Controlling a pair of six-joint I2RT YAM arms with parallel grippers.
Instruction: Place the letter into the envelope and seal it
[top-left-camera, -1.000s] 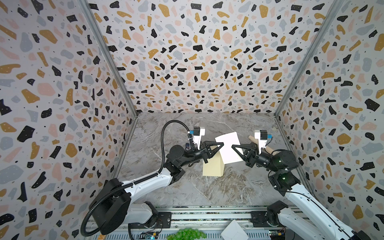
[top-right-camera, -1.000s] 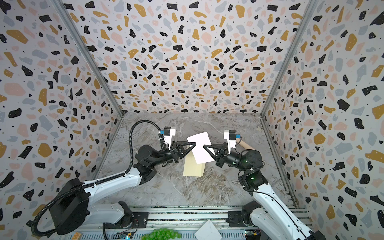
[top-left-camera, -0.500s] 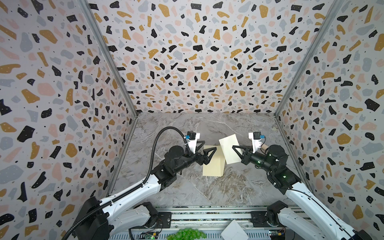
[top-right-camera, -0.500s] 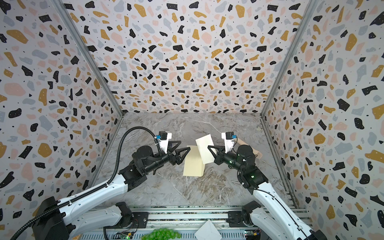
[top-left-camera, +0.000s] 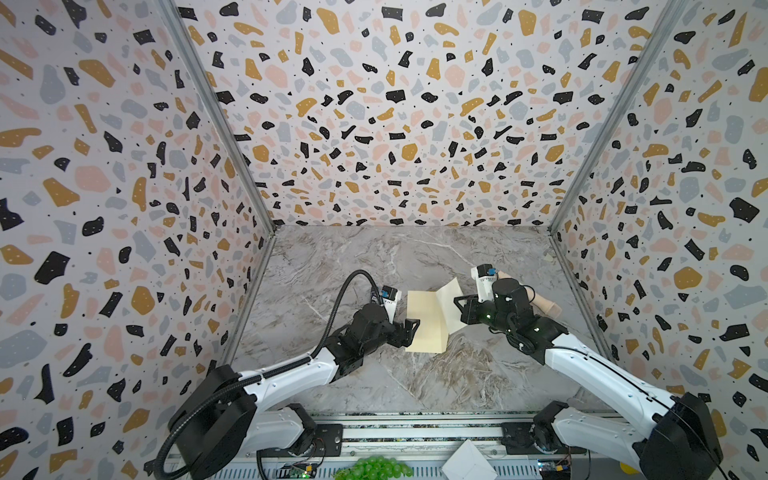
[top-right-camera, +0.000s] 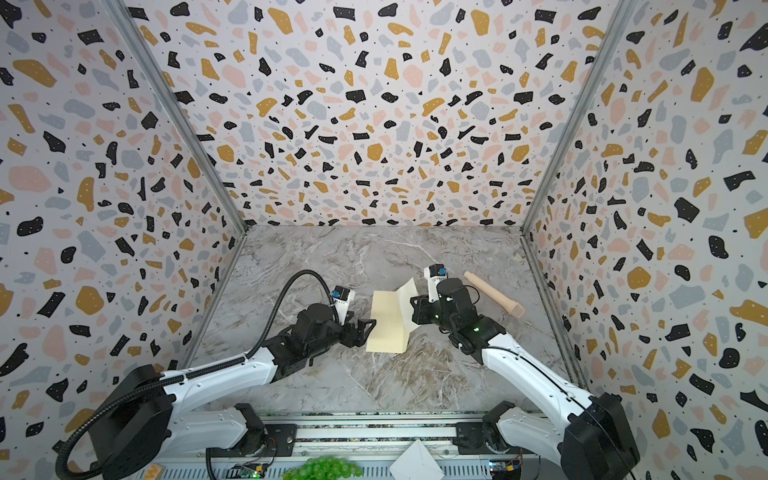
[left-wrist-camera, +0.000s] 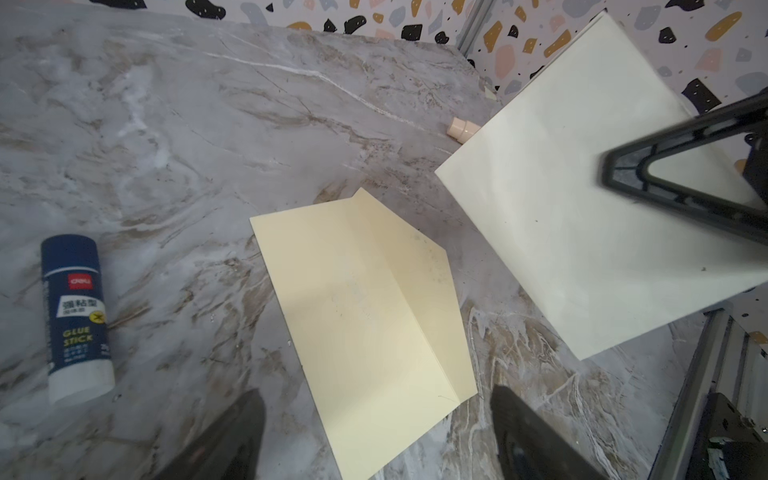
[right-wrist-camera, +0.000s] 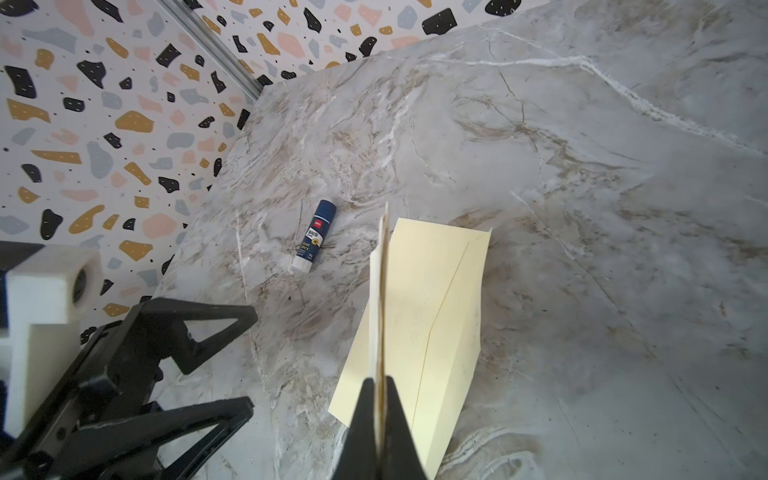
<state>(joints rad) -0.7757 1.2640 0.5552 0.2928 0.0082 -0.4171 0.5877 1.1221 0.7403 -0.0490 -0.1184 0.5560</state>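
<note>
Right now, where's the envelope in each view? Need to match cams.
Both top views: envelope flat near the middle of the table.
Left wrist: mid-picture, flat, flap open.
Right wrist: lower middle, partly behind the edge-on folded letter.
Landmark: that folded letter, pinched in the right end effector, shows next to the envelope in all four.

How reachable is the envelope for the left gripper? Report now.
Probably yes. The left gripper is open but still well above the table, short of the bare edge of the envelope; the letter, pinched in the right gripper, hangs over the opposite side only.
</note>
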